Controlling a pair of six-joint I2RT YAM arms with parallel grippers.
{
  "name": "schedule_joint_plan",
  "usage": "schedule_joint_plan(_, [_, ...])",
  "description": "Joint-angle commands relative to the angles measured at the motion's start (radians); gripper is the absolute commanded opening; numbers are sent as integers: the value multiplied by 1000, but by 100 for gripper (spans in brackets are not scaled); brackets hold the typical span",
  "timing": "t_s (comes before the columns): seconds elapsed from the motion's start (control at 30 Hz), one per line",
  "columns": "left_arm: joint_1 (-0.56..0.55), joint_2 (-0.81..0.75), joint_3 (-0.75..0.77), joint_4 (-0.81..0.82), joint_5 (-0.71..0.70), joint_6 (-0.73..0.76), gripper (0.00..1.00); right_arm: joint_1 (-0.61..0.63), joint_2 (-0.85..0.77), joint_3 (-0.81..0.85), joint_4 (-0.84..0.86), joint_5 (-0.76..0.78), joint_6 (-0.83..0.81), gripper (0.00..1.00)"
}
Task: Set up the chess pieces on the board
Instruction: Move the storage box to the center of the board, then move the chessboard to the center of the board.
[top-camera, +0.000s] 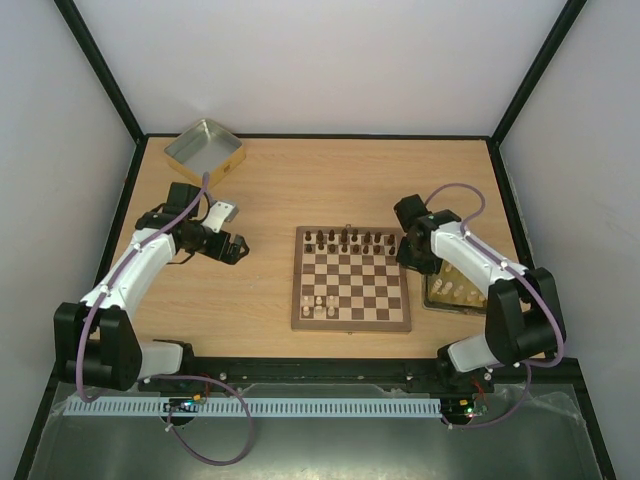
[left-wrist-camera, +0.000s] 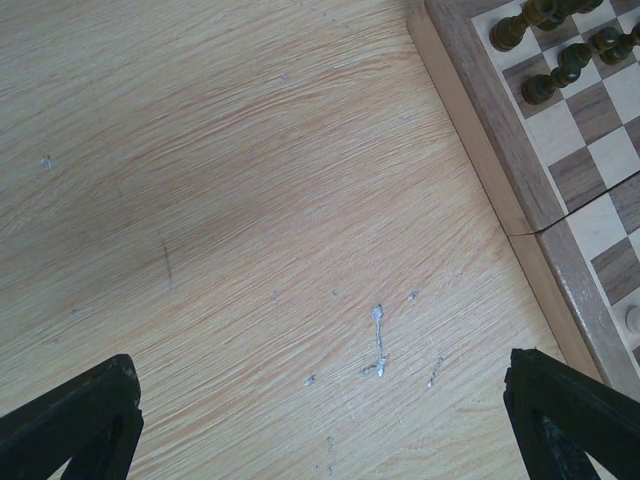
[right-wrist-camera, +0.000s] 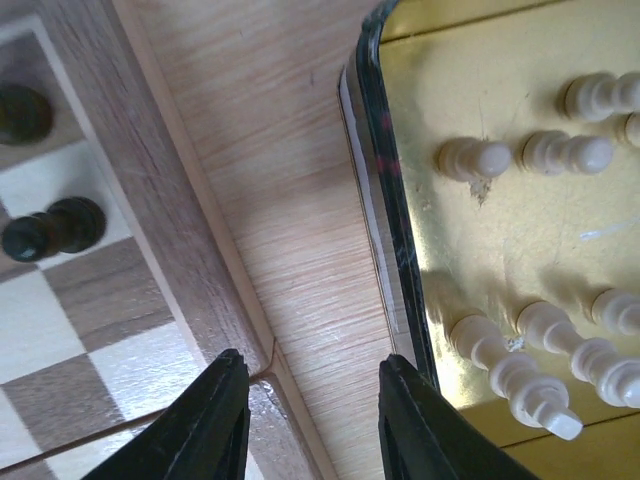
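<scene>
Status: roughly halfway, by my read.

The table (top-camera: 270, 200) carries the board (top-camera: 350, 326) in the middle, a bit toward the near edge. The gold tin (right-wrist-camera: 385, 200) sits just beside the board's right side, toward the right edge of the table. A second tin (top-camera: 200, 145) at the far left corner looks empty.

Arms: the right arm (top-camera: 480, 265) hangs over the strip of table between the board frame and the gold tin. The right jaws are part-spread with nothing between them. The left arm (top-camera: 140, 265) is over bare table just off the board's left side. The left jaws are spread wide and hold nothing.

Done: the dark pieces (top-camera: 350, 239) stand in two rows along the board's far side. The rows look full or close to it, but the pieces are too small to count from the top view. The left wrist view shows a few of them upright at that corner.

Partly done: the pale pieces on the board (top-camera: 318, 305) are only a small cluster on the near-left squares, upright as far as I can tell. The rest of the near two rows is bare.

Left to do: the loose pale pieces (right-wrist-camera: 480, 157) stand upright in the gold tin. Several show in the right wrist view, some cut off at the picture's edge. All of them need to go to the near rows.

Likely next pick is from the gold tin with the right arm. Those pieces stand upright and close together, so the risk is nudging a neighbour while pinching one.
</scene>
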Motion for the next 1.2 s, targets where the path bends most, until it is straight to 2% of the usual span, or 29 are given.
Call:
schedule_joint_plan(0.0, [-2, 7, -1, 2, -4, -9, 99, -2, -41, 53, -60, 51, -10, 34])
schedule_joint_plan(0.23, [-2, 7, -2, 4, -5, -9, 99, -14, -21, 45, -63, 85, -22, 35])
schedule_joint_plan(0.47, [-2, 9, -4, 5, -9, -12, 99, -16, -6, 42, -11, 26, -62, 32])
schedule_joint_plan(0.53, [-2, 13, -4, 5, -10, -12, 99, -16, 16, 40, 0, 20, -67, 27])
schedule_joint_plan(0.7, [-2, 14, -6, 9, -12, -14, 99, -16, 58, 36, 25, 8, -83, 25])
schedule_joint_plan(0.93, [-2, 13, -9, 14, -15, -15, 96, -16, 115, 20, 63, 2, -87, 3])
schedule_joint_plan(1.17, [-2, 17, -12, 18, -26, -21, 96, -23, 188, 23, 105, -6, -111, 2])
